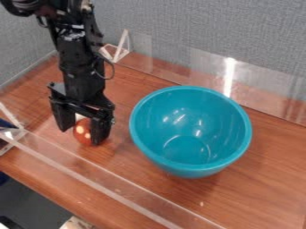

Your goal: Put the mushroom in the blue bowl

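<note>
The mushroom (81, 132), a small orange-red thing, rests on the wooden table (131, 170) at the left. My gripper (80, 134) hangs straight down over it, open, one black finger on each side of the cap; whether the fingers touch it I cannot tell. The mushroom's stem shows between the fingers. The blue bowl (191, 131), large, teal and glossy, stands upright and empty to the right of the gripper, a short gap away.
A clear plastic barrier (227, 73) runs along the back of the table and another clear strip (89, 186) along the front edge. A grey fabric wall stands behind. A white fitting (10, 134) sits at the far left edge.
</note>
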`<state>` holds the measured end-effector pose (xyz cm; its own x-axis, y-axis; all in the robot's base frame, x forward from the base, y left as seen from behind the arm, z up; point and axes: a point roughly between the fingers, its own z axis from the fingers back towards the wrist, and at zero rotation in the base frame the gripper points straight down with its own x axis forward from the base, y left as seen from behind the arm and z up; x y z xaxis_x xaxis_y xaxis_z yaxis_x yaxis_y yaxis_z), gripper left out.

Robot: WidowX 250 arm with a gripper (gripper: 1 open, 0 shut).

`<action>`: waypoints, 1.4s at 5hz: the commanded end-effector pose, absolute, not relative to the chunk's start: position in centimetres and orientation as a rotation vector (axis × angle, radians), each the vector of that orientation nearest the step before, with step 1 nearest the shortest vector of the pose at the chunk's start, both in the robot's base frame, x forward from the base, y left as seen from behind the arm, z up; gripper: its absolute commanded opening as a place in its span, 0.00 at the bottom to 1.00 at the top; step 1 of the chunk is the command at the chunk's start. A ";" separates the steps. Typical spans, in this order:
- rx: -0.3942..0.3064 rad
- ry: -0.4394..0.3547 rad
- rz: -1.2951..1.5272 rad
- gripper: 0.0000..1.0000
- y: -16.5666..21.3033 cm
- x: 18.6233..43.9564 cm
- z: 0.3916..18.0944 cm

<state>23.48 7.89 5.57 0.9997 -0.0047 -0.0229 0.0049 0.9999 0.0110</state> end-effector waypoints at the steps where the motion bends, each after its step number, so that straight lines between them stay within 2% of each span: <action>1: 0.040 -0.028 -0.007 1.00 7.9 24.3 6.5; 6: 0.068 -0.009 0.016 1.00 7.5 26.1 3.9; 7: 0.071 -0.006 0.016 0.00 7.5 26.2 3.5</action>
